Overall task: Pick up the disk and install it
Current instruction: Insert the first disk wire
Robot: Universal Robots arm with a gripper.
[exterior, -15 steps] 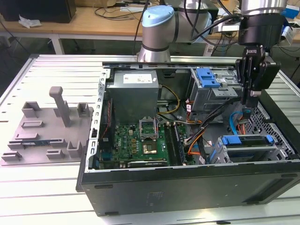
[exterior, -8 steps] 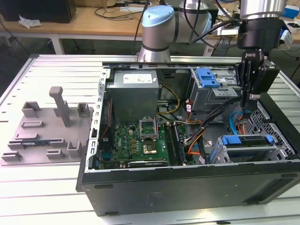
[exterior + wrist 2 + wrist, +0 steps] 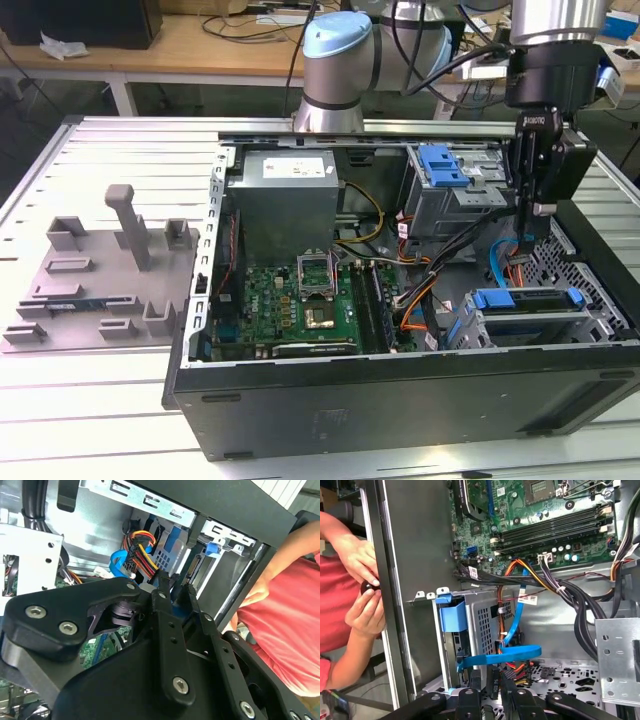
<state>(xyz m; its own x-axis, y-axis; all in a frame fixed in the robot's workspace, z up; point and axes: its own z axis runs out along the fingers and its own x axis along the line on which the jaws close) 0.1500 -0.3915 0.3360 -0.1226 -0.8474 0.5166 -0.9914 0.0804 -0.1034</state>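
Disk (image 3: 527, 312) inside case (image 3: 400, 405) on table (image 3: 90, 420).

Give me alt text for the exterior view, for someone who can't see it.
A robot arm's gripper hangs inside an open computer case on a metal table, just above the disk with blue rails at the exterior view's right.

Colour rundown: computer case (image 3: 400, 400) is black, motherboard (image 3: 300, 300) green, power supply (image 3: 285, 200) plain grey. The disk (image 3: 525, 318) is silver with blue rails, and the latch (image 3: 443, 165) is bright blue. The flat cable (image 3: 505, 655) is blue too, and the wire bundle (image 3: 140, 547) is yellow, red and black. Claw (image 3: 175, 582) is black, the arm (image 3: 338, 60) silver with a pale-blue cap. Counter (image 3: 100, 420) is silvery with grooved stripes, and the person's shirt (image 3: 332, 610) is red.
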